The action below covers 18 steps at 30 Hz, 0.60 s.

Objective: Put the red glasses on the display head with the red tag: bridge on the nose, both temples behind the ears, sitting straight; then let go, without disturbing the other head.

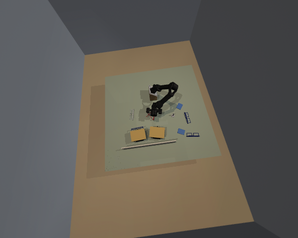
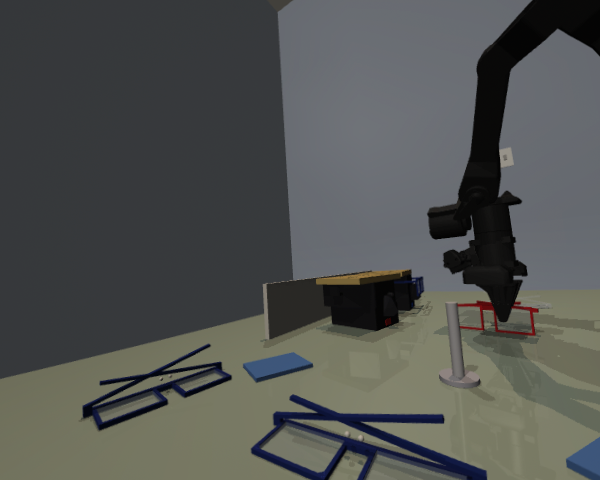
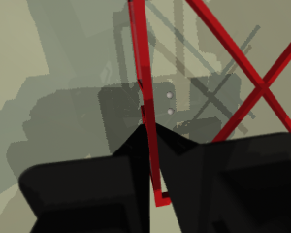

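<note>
The red glasses [image 1: 153,118] [image 2: 515,332] [image 3: 143,49] have their front upright and their temples folded across each other. My gripper [image 2: 503,317] [image 3: 148,129] is shut on the top bar of their front, near the bridge. They still rest on the table. The head with the red tag [image 2: 387,321] has a flat tan top [image 1: 157,132] and no glasses show on it. The other head [image 1: 137,135] stands beside it, with blue glasses [image 1: 135,128] at its face. Its own tag is not readable.
A low barrier [image 1: 149,144] [image 2: 266,312] runs behind the heads. A pale post [image 1: 173,114] [image 2: 455,341] stands to the side. Two blue glasses [image 1: 187,117] [image 1: 192,134], two blue pads [image 1: 179,106] [image 1: 181,131] and pale glasses [image 1: 131,113] lie around. A brown box [image 1: 153,97] is near the arm.
</note>
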Motion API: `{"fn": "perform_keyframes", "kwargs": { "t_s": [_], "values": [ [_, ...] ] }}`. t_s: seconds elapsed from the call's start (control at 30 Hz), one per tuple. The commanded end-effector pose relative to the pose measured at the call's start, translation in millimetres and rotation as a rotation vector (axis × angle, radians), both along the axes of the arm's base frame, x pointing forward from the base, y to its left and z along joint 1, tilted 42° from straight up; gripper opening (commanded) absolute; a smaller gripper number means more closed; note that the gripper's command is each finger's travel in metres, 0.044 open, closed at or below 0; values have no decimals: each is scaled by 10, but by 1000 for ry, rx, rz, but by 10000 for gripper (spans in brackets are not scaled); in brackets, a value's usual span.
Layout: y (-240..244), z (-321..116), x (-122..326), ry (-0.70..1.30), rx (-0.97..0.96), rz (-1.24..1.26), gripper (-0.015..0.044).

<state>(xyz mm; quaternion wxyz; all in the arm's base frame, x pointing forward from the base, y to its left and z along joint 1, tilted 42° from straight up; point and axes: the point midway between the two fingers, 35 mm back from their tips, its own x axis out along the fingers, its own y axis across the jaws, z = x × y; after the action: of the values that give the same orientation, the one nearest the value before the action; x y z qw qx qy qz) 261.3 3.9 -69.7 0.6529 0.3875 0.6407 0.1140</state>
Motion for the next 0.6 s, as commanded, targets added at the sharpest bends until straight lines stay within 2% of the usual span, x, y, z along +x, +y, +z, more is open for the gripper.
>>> {"fn": "perform_keyframes", "kwargs": {
  "t_s": [0.0,0.23,0.57],
  "values": [
    [-1,-1,0,1,-3,0,0],
    [-69,59,2,2,-5,0,0],
    [-477,465,-65,6,-10,0,0]
  ]
}}
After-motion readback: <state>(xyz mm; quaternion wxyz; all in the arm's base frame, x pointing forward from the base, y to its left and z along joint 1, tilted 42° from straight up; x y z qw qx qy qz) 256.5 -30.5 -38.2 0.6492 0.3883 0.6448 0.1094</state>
